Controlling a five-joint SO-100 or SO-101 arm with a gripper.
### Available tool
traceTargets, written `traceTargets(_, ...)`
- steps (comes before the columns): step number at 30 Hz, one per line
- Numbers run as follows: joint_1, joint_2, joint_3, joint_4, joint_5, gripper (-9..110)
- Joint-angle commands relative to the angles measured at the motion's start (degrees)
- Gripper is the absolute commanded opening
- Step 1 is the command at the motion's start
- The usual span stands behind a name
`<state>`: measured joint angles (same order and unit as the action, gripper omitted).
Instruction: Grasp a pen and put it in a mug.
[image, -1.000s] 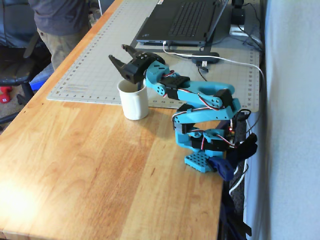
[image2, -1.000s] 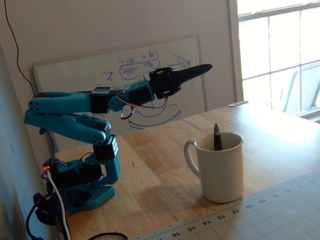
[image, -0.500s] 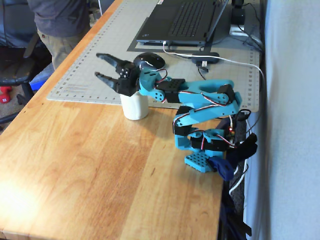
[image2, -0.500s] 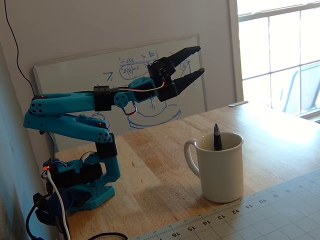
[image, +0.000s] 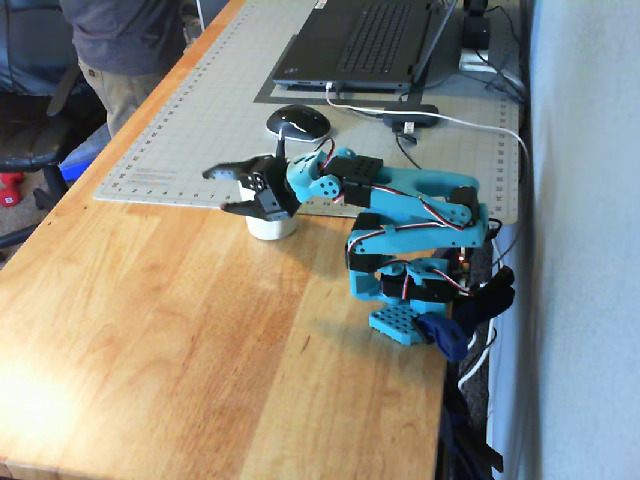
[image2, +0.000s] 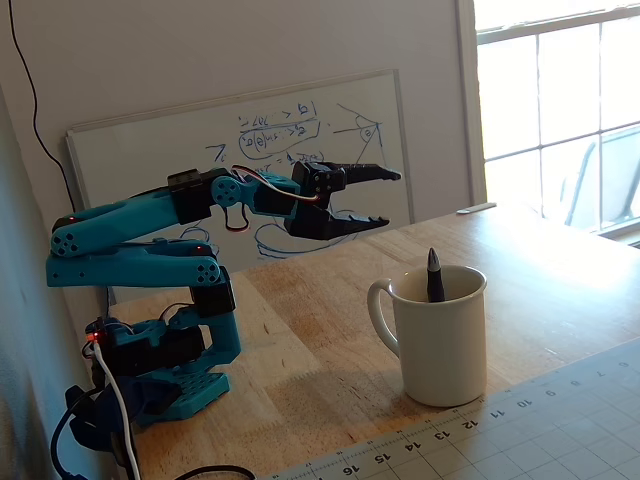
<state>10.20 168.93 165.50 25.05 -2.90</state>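
Mug sits nearest on the desk, pen already upright inside, tip poking above the rim. Jaws spread wide and empty, gripper hovering above-left of it. Pen looks light, stiff, slick; best pinched mid-barrel if regrasped.

A wooden table fills most of both fixed views, its grain running pale and warm. A grey cutting mat with a ruled edge lies across the far end of it. On the mat sits an open dark laptop, and just in front of it a black computer mouse. A white cable runs over the mat near the laptop. A person stands at the table's far corner. Elsewhere, a whiteboard with blue scribbles leans against the wall beside a bright window.
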Motion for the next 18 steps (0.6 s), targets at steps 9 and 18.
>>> traceTargets(9,-3.6,12.0,-5.1,31.6,-0.3,12)
traceTargets(18,-6.0,22.9,10.3,35.9,-0.1,12)
